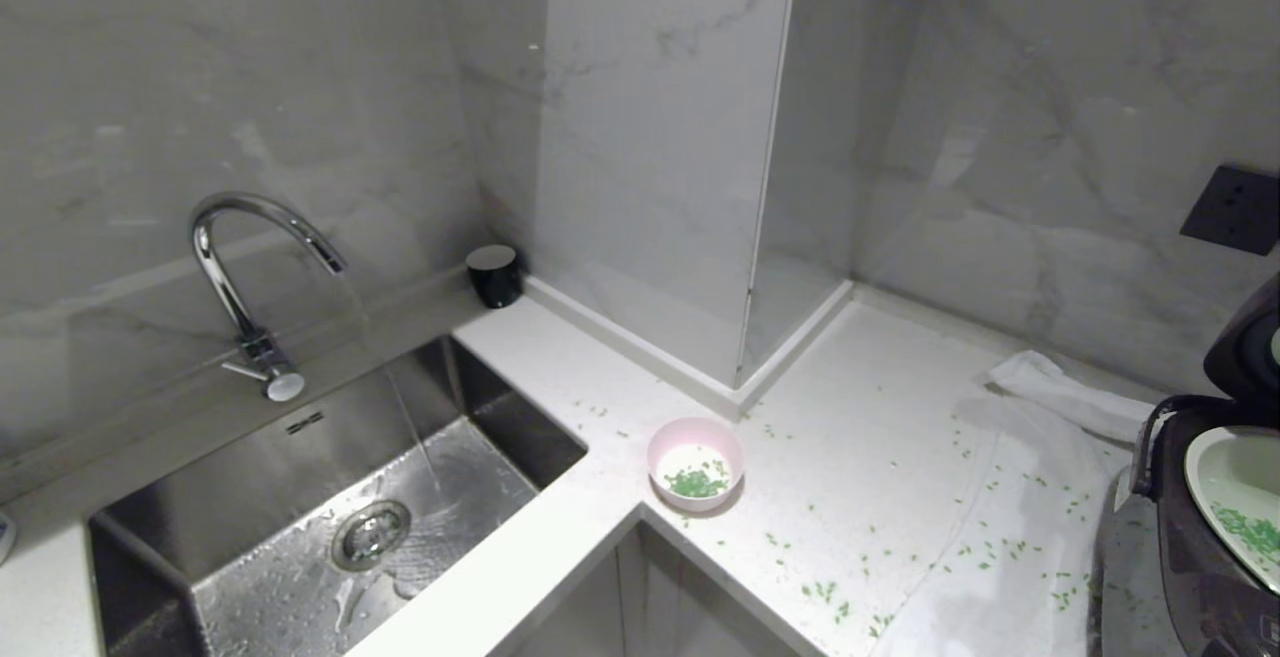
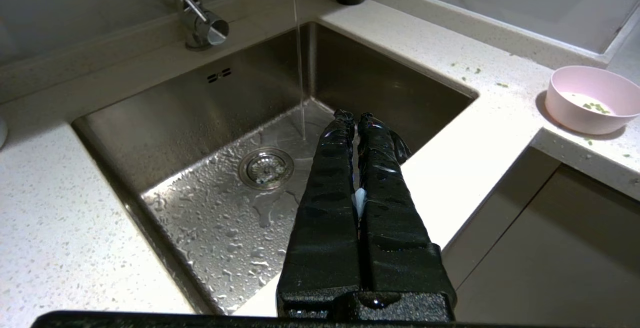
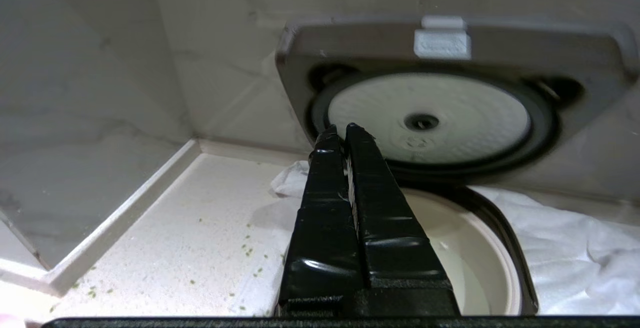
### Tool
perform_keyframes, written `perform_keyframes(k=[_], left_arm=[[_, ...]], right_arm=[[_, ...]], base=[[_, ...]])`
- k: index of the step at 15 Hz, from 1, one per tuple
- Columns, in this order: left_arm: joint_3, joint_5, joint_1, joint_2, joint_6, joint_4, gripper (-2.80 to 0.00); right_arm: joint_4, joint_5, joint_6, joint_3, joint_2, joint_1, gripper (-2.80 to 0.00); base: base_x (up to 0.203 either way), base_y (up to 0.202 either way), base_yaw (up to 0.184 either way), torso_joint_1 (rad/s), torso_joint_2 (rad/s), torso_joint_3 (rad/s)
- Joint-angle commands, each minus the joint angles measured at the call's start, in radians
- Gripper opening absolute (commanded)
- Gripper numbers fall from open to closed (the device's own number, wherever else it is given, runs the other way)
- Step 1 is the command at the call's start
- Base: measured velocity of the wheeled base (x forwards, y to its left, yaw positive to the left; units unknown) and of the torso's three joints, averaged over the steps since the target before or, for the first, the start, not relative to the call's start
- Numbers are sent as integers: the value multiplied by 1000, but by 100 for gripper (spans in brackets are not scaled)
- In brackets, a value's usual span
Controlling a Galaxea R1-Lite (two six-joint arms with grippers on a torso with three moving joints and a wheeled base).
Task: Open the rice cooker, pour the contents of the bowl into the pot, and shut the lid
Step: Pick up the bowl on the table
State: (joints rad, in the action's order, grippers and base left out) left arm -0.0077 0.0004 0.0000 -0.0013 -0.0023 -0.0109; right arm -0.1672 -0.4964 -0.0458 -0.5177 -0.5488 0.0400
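The rice cooker [image 1: 1195, 557] stands at the far right edge of the counter with its lid [image 1: 1245, 347] raised. Its pale pot [image 1: 1225, 467] holds some green grains [image 1: 1250, 532]. The pink bowl [image 1: 695, 462] sits near the counter's inner corner with a small heap of green contents [image 1: 697, 482]. In the right wrist view my right gripper [image 3: 340, 131] is shut and empty. It points at the open lid [image 3: 450, 48] and its white dimpled plate, above the pot [image 3: 465, 253]. My left gripper [image 2: 355, 116] is shut above the sink's front edge, far from the bowl [image 2: 590, 98].
Water runs from the faucet [image 1: 250, 267] into the steel sink [image 1: 480, 407]. A black cup [image 1: 494, 275] stands at the back wall. A white cloth [image 1: 1040, 457] lies under and beside the cooker. Green grains [image 1: 900, 557] are scattered over the counter. A marble column juts out behind the bowl.
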Motion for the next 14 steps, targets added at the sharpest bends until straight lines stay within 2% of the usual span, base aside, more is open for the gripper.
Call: perform_keyframes(k=[1,6,7,10,12,14], left_arm=[[0,1,1,0,-1,0,-280],[0,1,2,0,1,0,-280],[0,1,2,0,1,0,-280],[0,1,2,0,1,-1,-280],[0,1,0,0,1,-1,-280],[-3,1,3,0,4,-8,-280]], right_arm=[[0,51,-15,97,210,-5,-280],[87,372,-108,310,523,-26,-280],[97,417,-130,371,551,-29,-280],[76,464,-151,515,549,-32,-280],[108,504,-111,521,549,-32,-280],[203,531,-105,516,549,-32,-280]], base=[[0,0,0,0,0,0],[0,0,0,0,0,0],[0,0,0,0,0,0],[0,0,0,0,0,0],[0,0,0,0,0,0],[0,0,0,0,0,0]])
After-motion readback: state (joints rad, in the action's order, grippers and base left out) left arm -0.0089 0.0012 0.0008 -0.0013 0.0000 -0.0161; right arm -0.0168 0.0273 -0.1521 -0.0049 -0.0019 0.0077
